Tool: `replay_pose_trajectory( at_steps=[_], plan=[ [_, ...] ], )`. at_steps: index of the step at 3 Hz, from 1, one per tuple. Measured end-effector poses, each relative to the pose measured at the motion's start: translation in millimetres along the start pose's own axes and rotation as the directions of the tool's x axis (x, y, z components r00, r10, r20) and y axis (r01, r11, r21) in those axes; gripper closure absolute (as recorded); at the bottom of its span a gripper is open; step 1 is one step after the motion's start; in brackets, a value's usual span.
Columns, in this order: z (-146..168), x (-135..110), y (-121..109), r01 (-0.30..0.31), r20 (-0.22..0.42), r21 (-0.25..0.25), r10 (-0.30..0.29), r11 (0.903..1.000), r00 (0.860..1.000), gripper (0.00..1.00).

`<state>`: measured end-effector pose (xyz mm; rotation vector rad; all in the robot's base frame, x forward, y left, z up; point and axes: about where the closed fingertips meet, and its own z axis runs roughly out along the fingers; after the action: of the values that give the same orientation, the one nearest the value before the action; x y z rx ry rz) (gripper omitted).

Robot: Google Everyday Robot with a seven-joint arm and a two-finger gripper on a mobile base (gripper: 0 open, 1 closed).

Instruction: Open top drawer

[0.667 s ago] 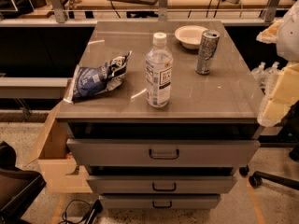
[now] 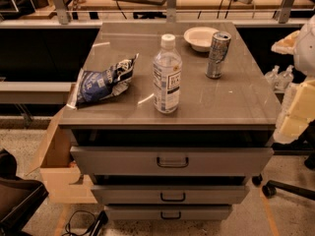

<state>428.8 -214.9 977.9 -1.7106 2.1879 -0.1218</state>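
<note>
The tall grey metal top drawer (image 2: 118, 162) looks nearly shut, its dark loop handle (image 2: 172, 162) facing forward for a pull, while the cream gripper (image 2: 295, 114) hangs up and right of it, not touching, its jaws fully open.

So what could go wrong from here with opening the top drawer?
1. The gripper sits at the right edge, well off the top drawer and its handle; swinging across, it may clip the cabinet.
2. A jerky pull could topple the upright water bottle or the can standing on top.
</note>
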Motion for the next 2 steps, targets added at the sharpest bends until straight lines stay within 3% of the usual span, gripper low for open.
replay_pose_trajectory(
  at_steps=[1, 2],
  plan=[
    [14, 23, 31, 0.031, -0.016, -0.018, -0.031, 0.9994, 0.999, 0.0],
    [38, 48, 65, 0.068, -0.075, -0.037, -0.07, 0.997, 0.995, 0.0]
  ],
)
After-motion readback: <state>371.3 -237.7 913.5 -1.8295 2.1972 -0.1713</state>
